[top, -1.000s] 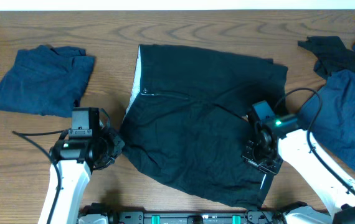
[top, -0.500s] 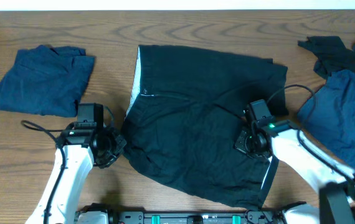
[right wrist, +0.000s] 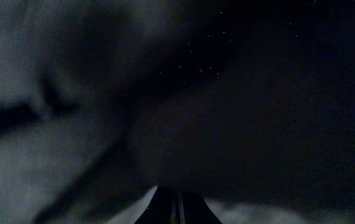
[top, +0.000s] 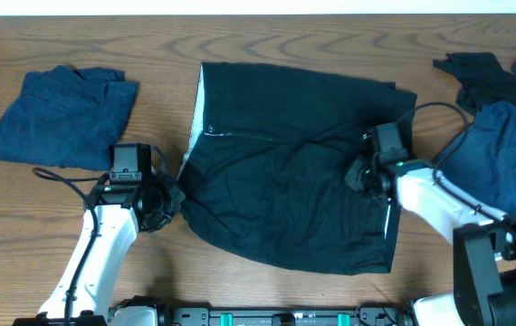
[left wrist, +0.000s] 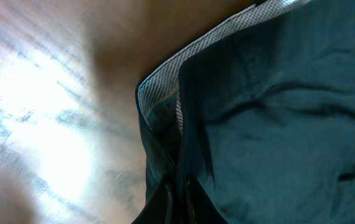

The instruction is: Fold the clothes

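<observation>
Your dark shorts (top: pixel 276 208) are spread out mid-table (top: pixel 312 36), with bare wood along the far edge. A folded blue piece (top: pixel 59 118) sits off to the left and a blue pile (top: pixel 511 181) crowds your right. The left gripper (top: pixel 172 197) pinches the shorts' left edge, arm low. The right gripper (top: pixel 358 172) is clamped on fabric near their right side, forearm angled inward.

A dark garment (top: pixel 285 181), near-black with a teal cast, lies on a brown wood-grain table (top: pixel 285 36). Its waistband lining (left wrist: pixel 171 62) is pale grey with fine dark dots. Left of the dark garment, a folded garment (top: pixel 59 118) is denim blue. To its right, a clothes pile (top: pixel 511 172) is mid-blue, with one black piece (top: pixel 477 74).
</observation>
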Controlling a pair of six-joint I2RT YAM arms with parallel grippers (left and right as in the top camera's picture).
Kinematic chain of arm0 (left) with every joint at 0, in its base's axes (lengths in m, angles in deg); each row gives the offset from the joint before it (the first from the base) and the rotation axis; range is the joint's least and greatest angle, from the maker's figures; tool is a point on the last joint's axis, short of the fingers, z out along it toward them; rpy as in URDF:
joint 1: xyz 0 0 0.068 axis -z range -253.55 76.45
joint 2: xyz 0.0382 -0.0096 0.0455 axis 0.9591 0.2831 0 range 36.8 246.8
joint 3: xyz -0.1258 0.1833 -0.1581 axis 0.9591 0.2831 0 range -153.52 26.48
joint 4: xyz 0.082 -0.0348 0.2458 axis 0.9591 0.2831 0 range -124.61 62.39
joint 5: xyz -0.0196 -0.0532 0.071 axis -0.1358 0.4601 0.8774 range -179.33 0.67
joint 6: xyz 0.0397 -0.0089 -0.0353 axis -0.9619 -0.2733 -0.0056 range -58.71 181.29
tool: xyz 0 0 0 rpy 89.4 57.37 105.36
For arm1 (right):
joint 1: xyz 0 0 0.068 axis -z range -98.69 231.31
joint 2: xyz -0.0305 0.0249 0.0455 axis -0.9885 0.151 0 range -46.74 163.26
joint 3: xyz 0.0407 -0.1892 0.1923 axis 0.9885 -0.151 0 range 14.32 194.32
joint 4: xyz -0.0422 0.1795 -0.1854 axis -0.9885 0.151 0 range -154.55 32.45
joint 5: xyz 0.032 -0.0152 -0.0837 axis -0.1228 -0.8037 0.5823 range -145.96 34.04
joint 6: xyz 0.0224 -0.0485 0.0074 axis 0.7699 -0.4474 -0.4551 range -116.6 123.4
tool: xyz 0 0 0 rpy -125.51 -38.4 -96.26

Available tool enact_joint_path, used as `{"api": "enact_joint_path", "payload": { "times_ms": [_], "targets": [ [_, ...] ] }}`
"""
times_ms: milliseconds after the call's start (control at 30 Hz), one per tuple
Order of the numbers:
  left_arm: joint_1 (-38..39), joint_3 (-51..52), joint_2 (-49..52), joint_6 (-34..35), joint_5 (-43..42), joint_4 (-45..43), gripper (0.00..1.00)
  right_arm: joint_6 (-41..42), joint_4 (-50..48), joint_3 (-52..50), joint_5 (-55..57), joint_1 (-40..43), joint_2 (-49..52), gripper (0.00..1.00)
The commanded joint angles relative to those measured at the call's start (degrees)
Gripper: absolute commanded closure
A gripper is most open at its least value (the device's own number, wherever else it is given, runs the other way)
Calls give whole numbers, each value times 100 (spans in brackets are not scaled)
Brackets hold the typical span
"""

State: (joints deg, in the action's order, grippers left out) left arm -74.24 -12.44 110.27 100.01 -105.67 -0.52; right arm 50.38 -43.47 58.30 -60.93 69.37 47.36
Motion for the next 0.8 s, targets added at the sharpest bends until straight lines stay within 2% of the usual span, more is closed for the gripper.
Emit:
{"api": "enact_joint_path", "payload": {
  "times_ms": [0, 133, 300, 467, 500, 633, 767],
  "targets": [
    [37, 22, 26, -55, 52, -240, 94, -538, 35, 229, 557, 505, 280, 99],
    [210, 22, 26, -52, 52, -461, 94, -1141, 219, 693, 450, 636, 280, 99],
    [404, 22, 26, -55, 55, -485, 94, -1342, 975, 1150, 452, 636, 278, 95],
    [431, 22, 26, -57, 52, -450, 94, -1447, 2723, 1884, 354, 612, 210, 95],
    [431, 22, 26, -57, 55, -442, 94, -1447, 3185, 2044, 341, 597, 175, 92],
    [431, 22, 26, -57, 52, -369, 94, -990, 4824, 2350, -125, 487, -37, 84],
    [431, 22, 26, -57, 52, -293, 94, -466, 5298, 2122, -315, 254, -138, 82]
  ]
}}
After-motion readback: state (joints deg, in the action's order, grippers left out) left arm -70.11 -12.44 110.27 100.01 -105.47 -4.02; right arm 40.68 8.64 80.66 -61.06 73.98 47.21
